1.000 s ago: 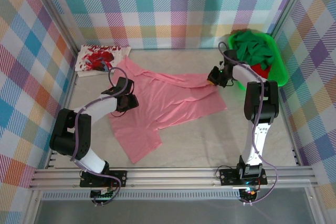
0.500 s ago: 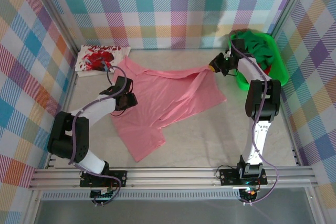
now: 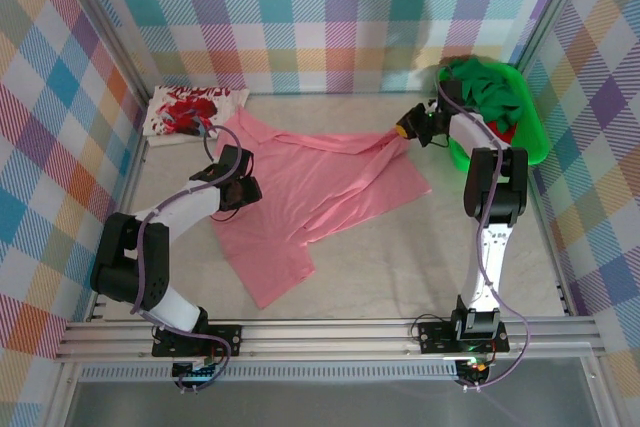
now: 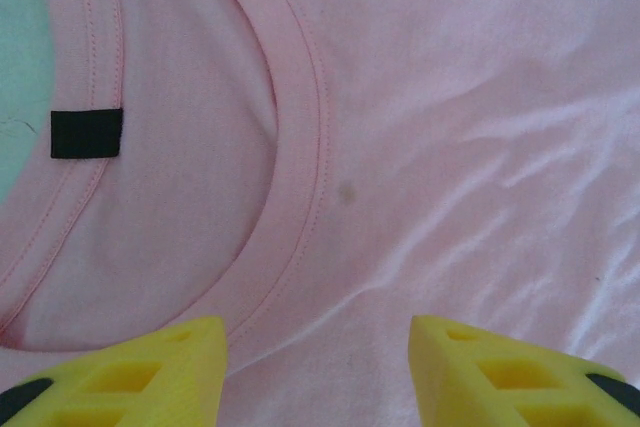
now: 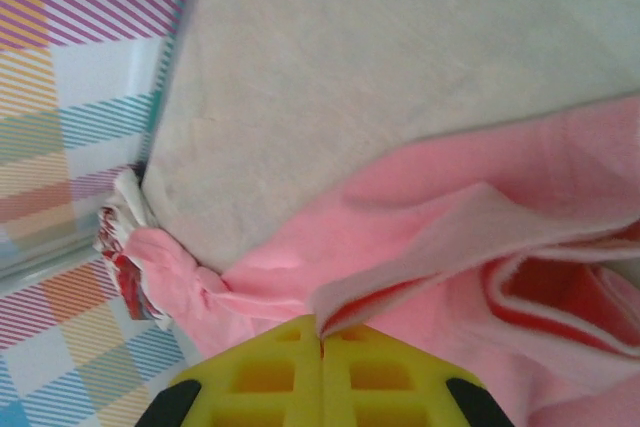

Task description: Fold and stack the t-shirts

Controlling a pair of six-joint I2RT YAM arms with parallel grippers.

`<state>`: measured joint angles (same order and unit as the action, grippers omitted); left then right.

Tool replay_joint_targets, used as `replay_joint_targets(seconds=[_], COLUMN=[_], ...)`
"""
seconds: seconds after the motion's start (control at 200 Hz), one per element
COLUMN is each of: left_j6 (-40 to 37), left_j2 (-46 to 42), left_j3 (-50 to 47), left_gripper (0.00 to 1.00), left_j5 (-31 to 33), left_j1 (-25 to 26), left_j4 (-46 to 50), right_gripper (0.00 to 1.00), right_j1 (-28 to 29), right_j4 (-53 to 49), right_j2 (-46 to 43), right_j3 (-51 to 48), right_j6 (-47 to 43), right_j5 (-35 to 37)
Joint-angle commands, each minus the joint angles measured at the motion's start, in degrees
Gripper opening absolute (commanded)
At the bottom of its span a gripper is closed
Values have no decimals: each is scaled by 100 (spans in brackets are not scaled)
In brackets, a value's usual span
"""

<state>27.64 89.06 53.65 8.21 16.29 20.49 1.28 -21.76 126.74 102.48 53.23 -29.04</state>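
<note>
A salmon-pink t-shirt (image 3: 300, 197) lies spread across the middle of the table. My left gripper (image 3: 240, 185) is open, low over its left part. In the left wrist view the yellow fingertips (image 4: 150, 372) stand apart just below the collar (image 4: 300, 147) and its black label (image 4: 87, 133). My right gripper (image 3: 405, 132) is shut on the pink shirt's far right edge and holds it up off the table. The cloth edge (image 5: 470, 227) runs into the shut jaws (image 5: 321, 339). A folded white shirt with red print (image 3: 190, 109) lies at the back left.
A bright green tray (image 3: 535, 142) at the back right holds a dark green shirt (image 3: 485, 92) and a red one (image 3: 503, 133). Plaid walls enclose the table. Bare tabletop (image 3: 400, 257) stretches between the pink shirt and the near rail.
My right gripper has carried the pink shirt's edge toward the back wall, lifting and stretching the right part of the shirt. The left gripper has stayed in place.
</note>
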Motion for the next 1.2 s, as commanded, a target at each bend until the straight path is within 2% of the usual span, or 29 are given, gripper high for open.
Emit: replay_joint_targets(seconds=[0.0,0.195,0.265,0.32,0.385,0.44,0.49,0.515,0.57,0.66,0.735,0.835,0.94,1.015,1.135,1.195], left_j6=[37,-28,-69,-101,-130,-118,-107,-90,-78,-80,-12,120,209,194,43,-11], left_j2=[-151,-114,-59,-17,14,7,-55,-97,-206,-379,-520,-761,-946,-824,-251,97], left_j3=[-122,-40,32,106,186,244,256,243,187,100,-47,-398,-710,-779,-579,-277], left_gripper=[51,51,51,51,51,51,52,52,52,52,53,53,53,53,53,53], left_j5=[-11,-7,-22,-12,27,43,53,50,73,88,51,-112,-254,-398,-606,-649], left_j1=[-73,-159,-196,-218,-246,-271,-284,-284,-285,-295,-302,-315,-401,-545,-762,-818], left_j4=[-144,-167,-185,-186,-199,-169,-151,-142,-121,42,189,262,253,175,-179,-285], right_gripper=[0,0,0,0,26,38,60,63,60,55,51,26,7,0,0,0], right_j1=[-43,-42,-44,-44,-47,-57,-80,-87,-90,50,361,710,929,984,980,972], right_j4=[292,261,123,-130,-523,-726,-747,-617,-571,-1543,-2029,-1108,-923,-1051,-1437,-1312], right_j2=[97,476,1000,1539,2194,2692,2946,2978,2828,2129,1019,-775,-1874,-2116,-1907,-1810], right_j3=[463,1212,2008,2993,4245,5223,5806,5893,5846,5261,3702,531,-1516,-2243,-2518,-2653], right_j6=[416,785,941,1027,1100,1097,1106,1082,862,-303,-1493,-2111,-2406,-2672,-2938,-2950], right_j5=[-75,250,195,154,184,240,229,117,-173,-341,144,1158,2170,2630,2964,3078])
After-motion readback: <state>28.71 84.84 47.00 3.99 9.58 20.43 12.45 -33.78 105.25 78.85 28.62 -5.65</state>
